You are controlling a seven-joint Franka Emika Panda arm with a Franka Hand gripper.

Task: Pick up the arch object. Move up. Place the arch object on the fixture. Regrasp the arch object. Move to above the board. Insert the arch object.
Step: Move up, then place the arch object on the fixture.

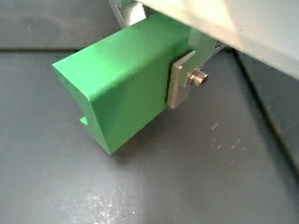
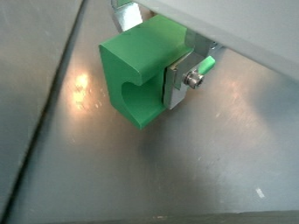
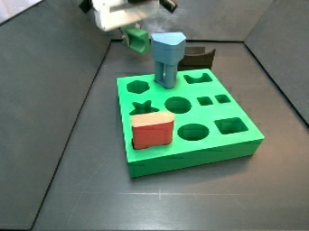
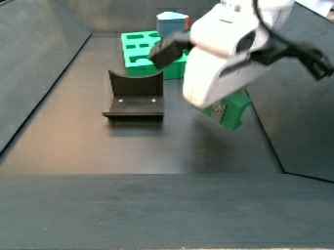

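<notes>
In both wrist views we saw the tool closed on the arch object, a green block with a rounded notch in one side. A silver finger pressed flat on its face, and the block hung above the dark floor without touching it.

In a side view the tool was high behind the board, near the blue peg.

In a side view the arch object hung under the tool, beside the fixture, apart from it.
</notes>
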